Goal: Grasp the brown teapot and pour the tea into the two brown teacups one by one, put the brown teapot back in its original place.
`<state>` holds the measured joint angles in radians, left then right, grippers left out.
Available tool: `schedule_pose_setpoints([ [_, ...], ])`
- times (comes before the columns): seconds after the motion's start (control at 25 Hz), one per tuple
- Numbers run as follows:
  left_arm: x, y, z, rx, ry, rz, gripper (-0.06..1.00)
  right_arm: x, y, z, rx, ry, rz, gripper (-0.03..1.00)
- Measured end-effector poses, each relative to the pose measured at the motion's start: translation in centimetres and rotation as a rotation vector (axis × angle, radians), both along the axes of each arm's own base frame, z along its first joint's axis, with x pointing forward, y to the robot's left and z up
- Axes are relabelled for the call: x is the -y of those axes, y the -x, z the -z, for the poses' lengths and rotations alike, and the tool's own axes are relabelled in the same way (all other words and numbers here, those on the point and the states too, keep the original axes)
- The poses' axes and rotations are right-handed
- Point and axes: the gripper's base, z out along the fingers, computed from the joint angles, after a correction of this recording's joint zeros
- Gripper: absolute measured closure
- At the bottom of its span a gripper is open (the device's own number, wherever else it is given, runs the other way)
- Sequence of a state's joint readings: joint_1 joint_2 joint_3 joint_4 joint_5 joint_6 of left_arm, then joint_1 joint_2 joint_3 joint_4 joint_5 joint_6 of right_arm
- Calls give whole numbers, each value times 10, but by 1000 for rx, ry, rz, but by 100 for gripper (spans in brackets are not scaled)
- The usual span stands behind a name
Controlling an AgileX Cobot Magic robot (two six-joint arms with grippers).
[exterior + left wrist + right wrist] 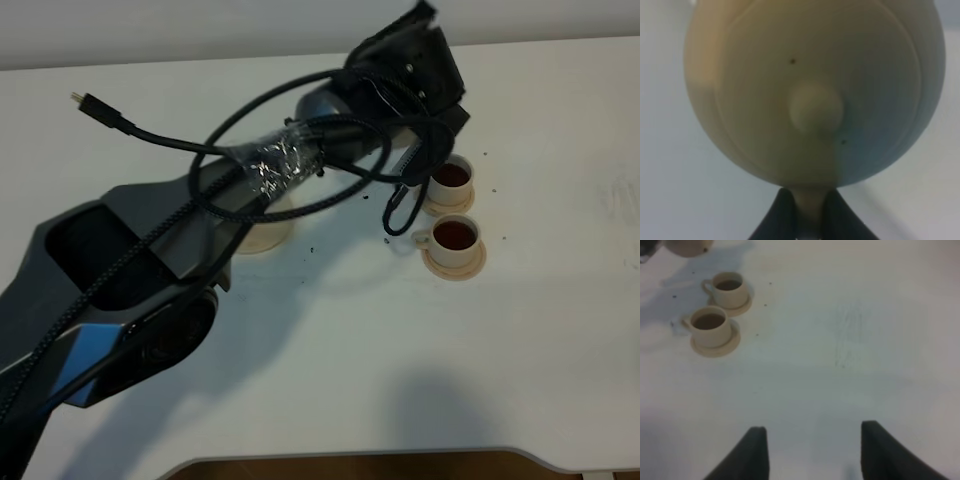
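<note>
The brown teapot (815, 95) fills the left wrist view from above, lid knob in the middle. My left gripper (810, 212) is shut on its loop handle. In the high view the left arm's wrist (405, 70) hides the pot, just beside the far cup. The two brown teacups (452, 180) (456, 240) stand on their saucers, both holding dark tea; they also show in the right wrist view (729, 289) (710, 327). The original place, a wide tan saucer (265, 235), lies bare, partly under the left arm. My right gripper (812, 450) is open and empty over bare table.
A black cable with a plug end (90, 102) loops off the left arm above the table. Small dark specks (310, 248) lie between the wide saucer and the cups. The table's front edge (350, 458) runs along the bottom.
</note>
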<state>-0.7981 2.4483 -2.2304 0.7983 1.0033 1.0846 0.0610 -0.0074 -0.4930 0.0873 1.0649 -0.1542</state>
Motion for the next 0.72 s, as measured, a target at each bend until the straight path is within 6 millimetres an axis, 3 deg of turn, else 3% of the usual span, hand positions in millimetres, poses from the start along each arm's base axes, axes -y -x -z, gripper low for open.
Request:
schedule_pose_setpoints([
  [0.24, -26, 3, 13, -197, 141, -322, 84, 0, 0, 0, 0, 0, 0, 53],
  [0.44, -34, 0, 17, -256, 310, -486, 84, 0, 0, 0, 0, 0, 0, 53],
  [0.72, -47, -2, -7, -309, 527, -651, 84, 0, 0, 0, 0, 0, 0, 53],
])
